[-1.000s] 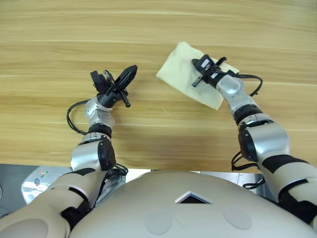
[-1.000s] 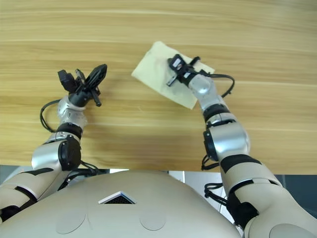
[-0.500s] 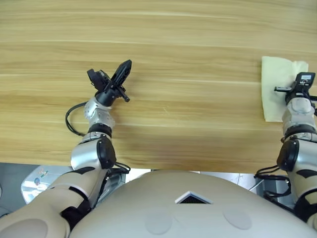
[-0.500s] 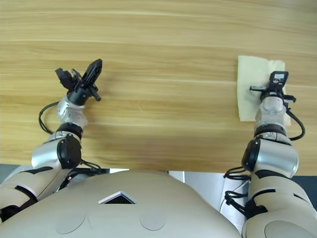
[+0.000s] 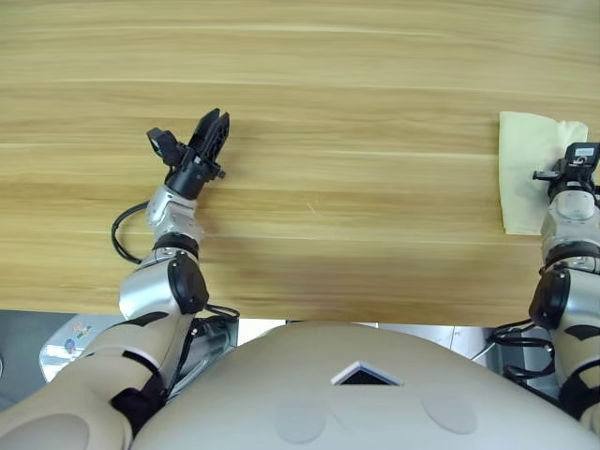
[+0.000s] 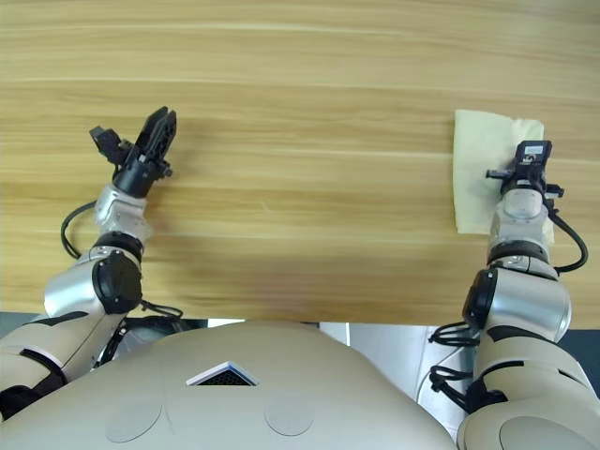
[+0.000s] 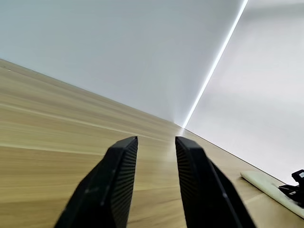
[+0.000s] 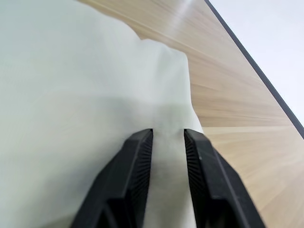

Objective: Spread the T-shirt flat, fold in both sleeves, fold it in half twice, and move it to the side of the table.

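Folded T-shirt (image 5: 521, 169) lies flat at far right of wooden table (image 5: 375, 103). Right gripper (image 8: 168, 135) rests on it, fingers slightly apart. Left gripper (image 7: 156, 142) well apart, narrowly parted, empty.

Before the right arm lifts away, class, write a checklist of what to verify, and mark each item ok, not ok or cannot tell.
1. T-shirt folded into a compact rectangle: ok.
2. T-shirt lying at the right side of the table: ok.
3. Right gripper free of the T-shirt: cannot tell.
4. Left gripper open and holding nothing: ok.
5. Left gripper well apart from the T-shirt: ok.
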`<action>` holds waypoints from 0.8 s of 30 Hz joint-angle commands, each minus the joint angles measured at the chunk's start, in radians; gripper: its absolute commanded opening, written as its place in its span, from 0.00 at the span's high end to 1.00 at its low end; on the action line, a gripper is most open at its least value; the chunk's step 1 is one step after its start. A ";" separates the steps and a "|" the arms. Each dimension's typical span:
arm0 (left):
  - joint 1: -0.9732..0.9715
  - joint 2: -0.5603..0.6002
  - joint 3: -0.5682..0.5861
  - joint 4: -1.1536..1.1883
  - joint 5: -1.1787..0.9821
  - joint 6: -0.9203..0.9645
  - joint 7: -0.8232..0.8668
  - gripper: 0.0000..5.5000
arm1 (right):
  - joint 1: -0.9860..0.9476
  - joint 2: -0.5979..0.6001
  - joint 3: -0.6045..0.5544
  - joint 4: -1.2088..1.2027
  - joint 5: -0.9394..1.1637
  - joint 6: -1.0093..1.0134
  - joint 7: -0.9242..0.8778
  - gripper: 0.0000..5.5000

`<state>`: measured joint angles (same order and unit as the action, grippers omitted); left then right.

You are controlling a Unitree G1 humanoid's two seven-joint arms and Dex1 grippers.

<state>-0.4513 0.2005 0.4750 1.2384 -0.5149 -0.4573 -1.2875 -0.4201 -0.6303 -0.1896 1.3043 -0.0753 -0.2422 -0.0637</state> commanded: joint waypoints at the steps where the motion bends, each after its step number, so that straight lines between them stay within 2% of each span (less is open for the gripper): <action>1: 0.018 -0.005 0.018 0.014 0.001 0.009 0.000 0.63 | -0.022 -0.001 0.012 0.016 -0.017 -0.026 0.019 0.68; 4: 0.019 -0.016 0.014 0.015 0.017 -0.017 0.013 0.55 | -0.058 -0.021 0.028 0.004 -0.033 -0.042 0.002 0.59; 7: 0.011 -0.022 0.014 0.020 0.026 -0.039 0.040 0.46 | -0.092 -0.037 0.043 -0.006 -0.054 -0.043 -0.017 0.57; 12: 0.000 -0.030 0.021 0.026 0.032 -0.069 0.085 0.45 | -0.125 -0.042 0.086 -0.075 -0.103 -0.108 -0.052 0.57; 16: 0.003 -0.037 0.018 0.033 0.040 -0.079 0.112 0.45 | -0.107 -0.022 0.119 -0.216 -0.114 -0.159 -0.014 0.57; 19: 0.003 -0.040 0.026 0.038 0.043 -0.078 0.134 0.45 | -0.068 0.035 0.131 -0.382 -0.046 -0.263 0.108 0.57; 24: -0.006 -0.037 0.022 0.056 0.069 -0.076 0.220 0.45 | 0.003 0.190 0.267 -0.502 0.041 -0.458 0.443 0.57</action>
<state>-0.4676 0.1805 0.4916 1.2627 -0.4560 -0.5452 -1.1086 -0.4406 -0.4778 0.0325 0.8187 -0.0622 -0.6420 0.2694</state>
